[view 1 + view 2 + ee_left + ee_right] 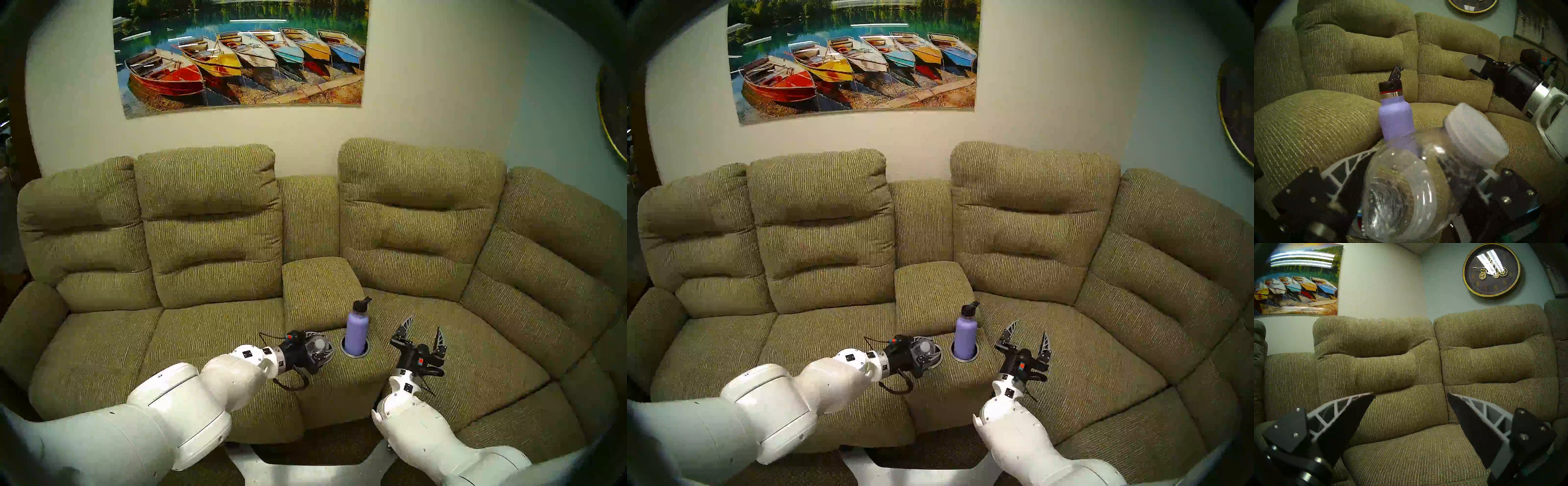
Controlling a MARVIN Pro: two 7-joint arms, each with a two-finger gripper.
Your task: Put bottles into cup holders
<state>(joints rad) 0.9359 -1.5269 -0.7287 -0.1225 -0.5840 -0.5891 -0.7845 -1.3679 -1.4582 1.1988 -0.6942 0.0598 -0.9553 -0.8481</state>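
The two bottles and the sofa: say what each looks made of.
The lavender flask: probably metal with a matte coating; a bare silver band shows under its black cap.
The clear bottle: thin glossy plastic, see-through with glints, under a matte white plastic cap; it sits between the left hand's fingers.
The sofa: woven olive fabric with fine ribbing, over soft padding.

We can't see the left cup holder (328, 353) properly; the blurred clear bottle (1407, 183) hides much of it.
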